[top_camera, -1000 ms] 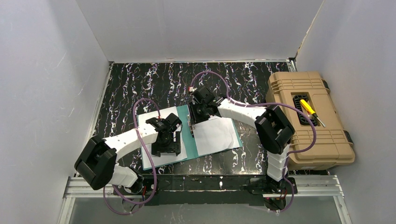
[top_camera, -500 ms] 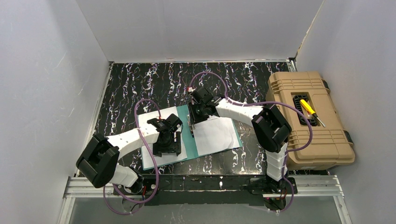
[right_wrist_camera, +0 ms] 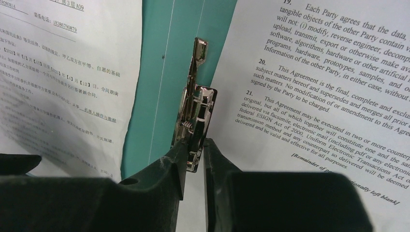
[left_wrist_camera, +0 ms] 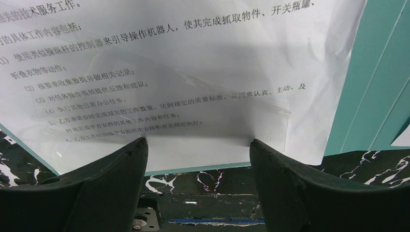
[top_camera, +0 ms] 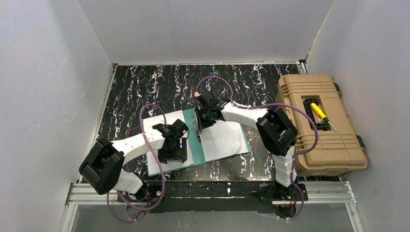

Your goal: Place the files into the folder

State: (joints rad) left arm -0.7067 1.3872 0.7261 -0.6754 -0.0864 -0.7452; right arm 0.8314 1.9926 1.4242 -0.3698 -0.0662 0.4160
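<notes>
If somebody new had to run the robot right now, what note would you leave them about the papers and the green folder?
Left end effector: open, holding nothing, low over an edge of the Chinese-text sheet.
Right end effector: pinched on the metal clip at the folder's spine.
Things: the folder lies open, with the Chinese-text sheet on its left half and the English-text sheet on its right.
Done: both sheets lie on the open folder.
Left: probably tuck them under the clip, then close it.
</notes>
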